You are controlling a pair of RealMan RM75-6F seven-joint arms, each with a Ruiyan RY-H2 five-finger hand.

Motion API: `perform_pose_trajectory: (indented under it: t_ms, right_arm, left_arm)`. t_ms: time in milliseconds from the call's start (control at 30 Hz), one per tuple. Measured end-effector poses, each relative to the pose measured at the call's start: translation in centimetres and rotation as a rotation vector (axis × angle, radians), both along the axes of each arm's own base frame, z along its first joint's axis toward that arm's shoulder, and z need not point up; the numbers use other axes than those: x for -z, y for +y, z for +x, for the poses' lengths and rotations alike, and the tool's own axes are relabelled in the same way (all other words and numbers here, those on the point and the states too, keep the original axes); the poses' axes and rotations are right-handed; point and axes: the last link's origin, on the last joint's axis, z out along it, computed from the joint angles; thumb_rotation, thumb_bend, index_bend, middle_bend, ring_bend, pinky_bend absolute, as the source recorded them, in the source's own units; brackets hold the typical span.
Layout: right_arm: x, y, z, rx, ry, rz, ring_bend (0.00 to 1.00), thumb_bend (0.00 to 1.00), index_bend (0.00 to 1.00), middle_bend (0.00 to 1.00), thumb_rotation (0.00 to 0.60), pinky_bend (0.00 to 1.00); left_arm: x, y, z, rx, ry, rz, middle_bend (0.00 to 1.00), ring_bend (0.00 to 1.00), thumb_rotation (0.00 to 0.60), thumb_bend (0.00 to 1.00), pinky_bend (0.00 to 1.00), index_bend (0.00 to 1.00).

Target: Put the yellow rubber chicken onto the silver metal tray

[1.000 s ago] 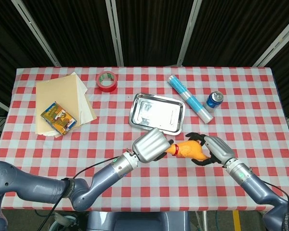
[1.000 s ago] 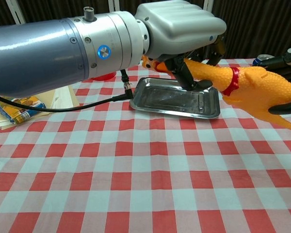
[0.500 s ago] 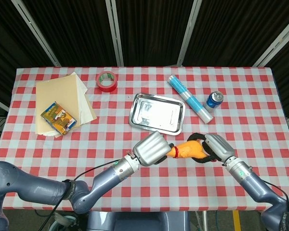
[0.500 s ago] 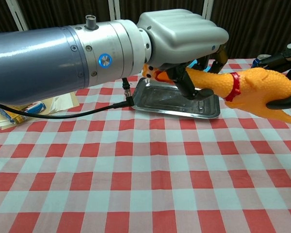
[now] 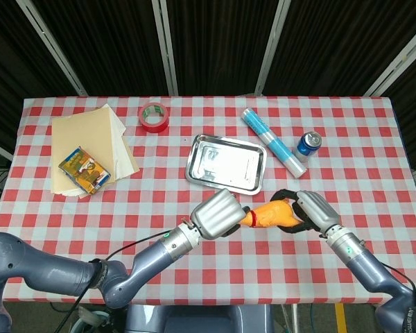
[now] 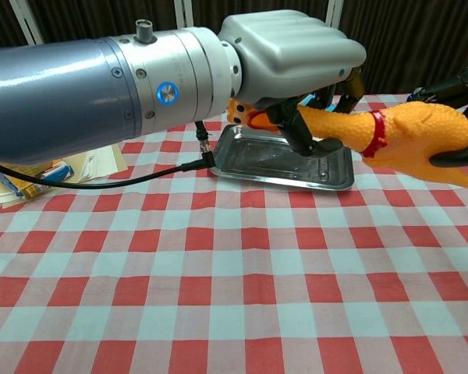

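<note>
The yellow rubber chicken (image 5: pixel 272 215) with its red collar hangs above the checked cloth, just in front of the silver metal tray (image 5: pixel 225 163). My left hand (image 5: pixel 215 214) grips its head and neck; in the chest view the fingers (image 6: pixel 300 128) wrap the neck. My right hand (image 5: pixel 316 212) holds the body from the other side, its dark fingers (image 6: pixel 457 156) curled around the chicken (image 6: pixel 409 136). The tray (image 6: pixel 273 160) lies empty behind and below the chicken's head.
A red tape roll (image 5: pixel 153 116) lies behind the tray's left. A blue-white wrapped roll (image 5: pixel 272 141) and a blue can (image 5: pixel 308 144) are to its right. Tan folders (image 5: pixel 97 139) and a snack packet (image 5: pixel 84 170) lie far left.
The chicken has risen a little and lies more level between the two hands. Both hands keep their hold and have shifted only slightly.
</note>
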Motion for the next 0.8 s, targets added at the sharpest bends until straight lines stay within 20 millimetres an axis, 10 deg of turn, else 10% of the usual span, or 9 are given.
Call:
perform_pose_trajectory:
  t_ms: [167, 800]
  right_arm:
    - [-0.11, 0.35, -0.19, -0.006, 0.016, 0.024, 0.34, 0.32, 0.21, 0.37, 0.6, 0.45]
    - [-0.05, 0.58, -0.41, -0.01, 0.036, 0.056, 0.23, 0.31, 0.07, 0.24, 0.6, 0.38]
  left_arm:
    - [-0.23, 0.4, 0.09, 0.003, -0.004, 0.022, 0.79, 0.67, 0.6, 0.75, 0.76, 0.72]
    - [0.03, 0.91, 0.18, -0.009, 0.0, 0.031, 0.79, 0.67, 0.6, 0.75, 0.76, 0.72]
